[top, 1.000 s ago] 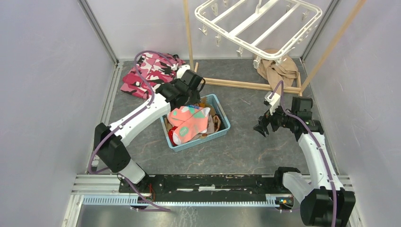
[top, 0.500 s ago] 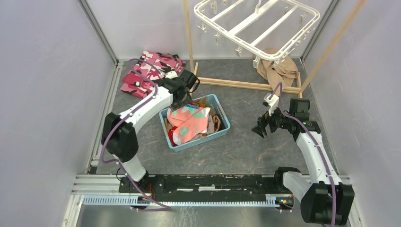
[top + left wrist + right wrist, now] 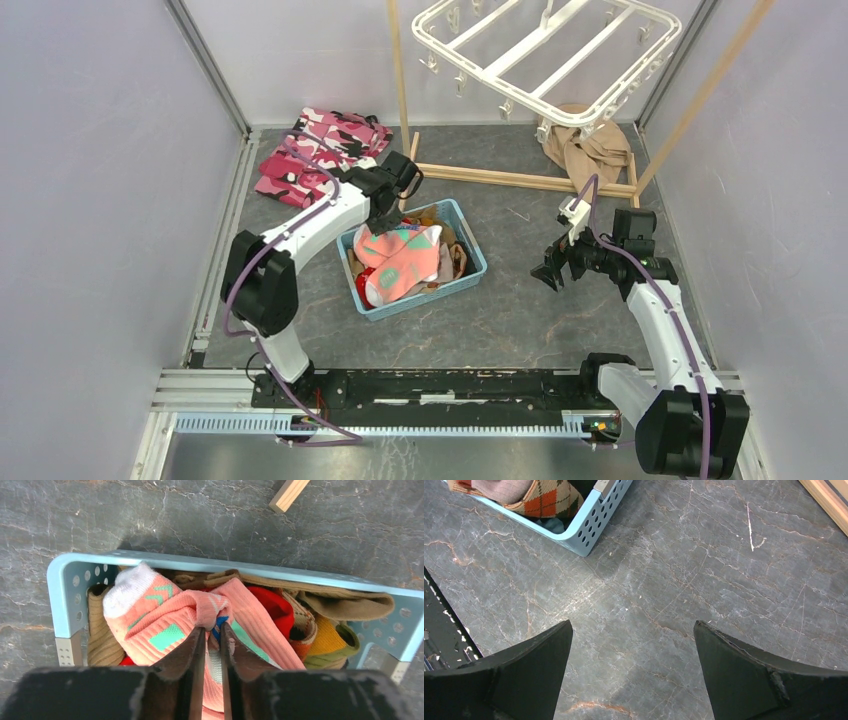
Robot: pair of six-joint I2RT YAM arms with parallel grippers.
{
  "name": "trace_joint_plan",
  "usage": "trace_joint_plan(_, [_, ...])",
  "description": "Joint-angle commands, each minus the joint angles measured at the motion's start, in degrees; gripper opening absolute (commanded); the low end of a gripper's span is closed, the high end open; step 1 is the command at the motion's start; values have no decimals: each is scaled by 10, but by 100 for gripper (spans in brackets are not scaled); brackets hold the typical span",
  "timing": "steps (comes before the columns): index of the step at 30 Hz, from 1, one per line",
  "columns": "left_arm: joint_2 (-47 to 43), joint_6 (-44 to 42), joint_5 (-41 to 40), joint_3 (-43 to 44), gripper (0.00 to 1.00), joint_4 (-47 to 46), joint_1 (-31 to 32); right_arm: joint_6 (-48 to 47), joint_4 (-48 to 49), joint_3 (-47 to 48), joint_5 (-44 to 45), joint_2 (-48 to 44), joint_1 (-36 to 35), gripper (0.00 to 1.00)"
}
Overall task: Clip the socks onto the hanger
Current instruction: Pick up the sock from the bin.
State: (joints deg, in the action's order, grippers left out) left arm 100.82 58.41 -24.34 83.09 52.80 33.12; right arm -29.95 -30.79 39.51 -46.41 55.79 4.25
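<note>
Between left fingers [image 3: 194, 661]: salmon-pink sock [image 3: 161, 616] fold, pinched.

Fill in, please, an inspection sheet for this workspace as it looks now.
Surface: dark stone-pattern table.
Job's things: socks piled in blue basket; white hanger hangs at the back, no sock seen on it.
Clutter: pink camouflage garment, tan cloth, wooden stand.
Grippers: left gripper pinches pink sock in the basket; right gripper open above the table.
Cables: purple cables along both arms.
Surroundings: grey walls.
</note>
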Motion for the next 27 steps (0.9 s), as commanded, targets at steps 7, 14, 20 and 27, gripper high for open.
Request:
trace_joint_plan(7, [-119,-30,20,-30,16,-27,2,-1,9,0,-22,-5,1,98])
trace_joint_plan(14, [-221,-141,77,-81,8,-113,3,-37,-17,12,-58,0,2,98])
trace_joint_plan(20, [-317,-255,158,-128,2,-261,3,-109,-78,45,-90,5,1,98])
trace_joint_plan(27, [-348,-408,329,-78,2,-373,3,-180,-130,102,-91,2,1,98])
